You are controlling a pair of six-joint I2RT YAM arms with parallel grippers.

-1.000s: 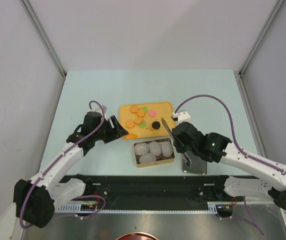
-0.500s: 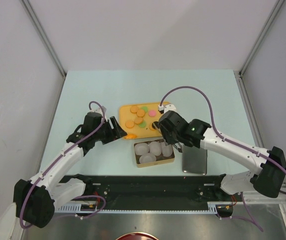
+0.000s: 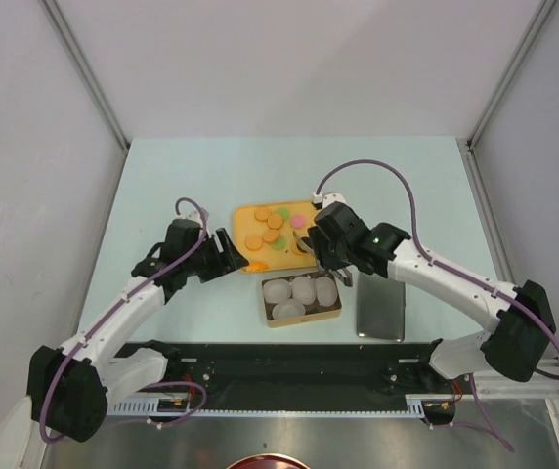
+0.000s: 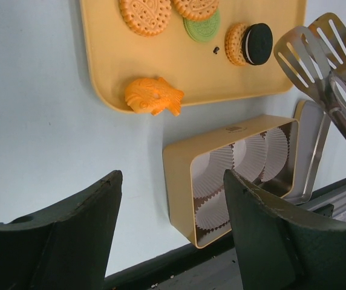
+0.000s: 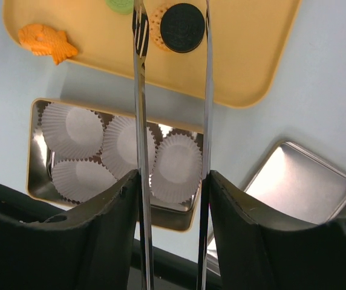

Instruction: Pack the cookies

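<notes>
tongs (image 5: 141, 90), pinched between the right gripper's (image 5: 172, 181) fingers, are spread either side of the black cookie (image 5: 182, 27) on the yellow tray (image 5: 257, 54). they should be lowered squarely, then closed gently at its rim. left gripper (image 4: 173, 199) fingers are spread, empty.

Tongs (image 4: 306, 54): polished steel, mirror-bright, slotted blades. Tin (image 4: 178, 187): gold-toned metal, satin outside, reflective inside. Lid (image 5: 300, 181): bare metal, shiny, softly brushed. Paper cups (image 5: 176, 166): white crinkled paper, matt. Tray (image 4: 106, 66): smooth matt yellow plastic. Cookies (image 4: 146, 12): dry, embossed, grainy. Table (image 4: 34, 121): smooth, matt.
</notes>
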